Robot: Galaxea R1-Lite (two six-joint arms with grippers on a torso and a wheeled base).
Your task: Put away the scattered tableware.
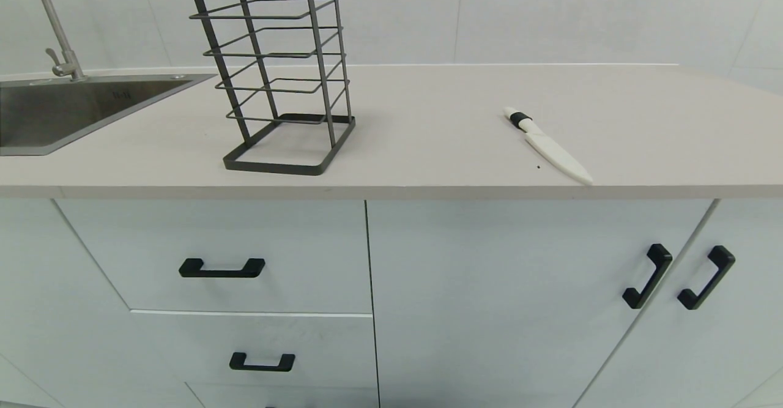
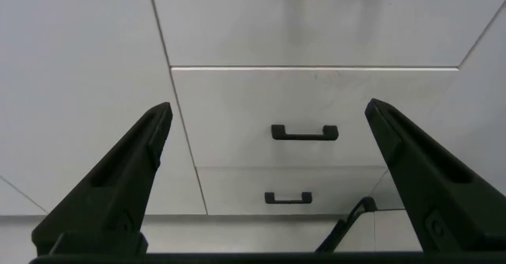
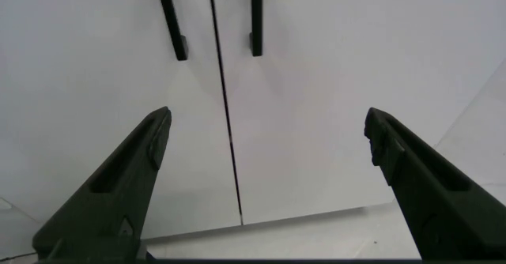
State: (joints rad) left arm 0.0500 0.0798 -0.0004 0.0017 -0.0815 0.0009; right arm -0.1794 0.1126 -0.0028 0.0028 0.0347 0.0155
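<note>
Black wire rack (image 1: 272, 168) and white knife (image 1: 547, 146) sit well apart on counter (image 1: 428, 102); left tool (image 2: 269, 110), right tool (image 3: 267, 114) released.

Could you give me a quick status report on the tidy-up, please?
Left gripper open, right gripper open, both empty. Knife flat on countertop, right of wire rack. Nothing between them.

A white knife (image 1: 547, 145) with a black band on its handle lies flat on the surface (image 1: 428, 139), right of centre. Its tip points toward the front edge and its handle toward the back. A dark wire rack (image 1: 275, 168) stands upright well apart, to its left.
</note>
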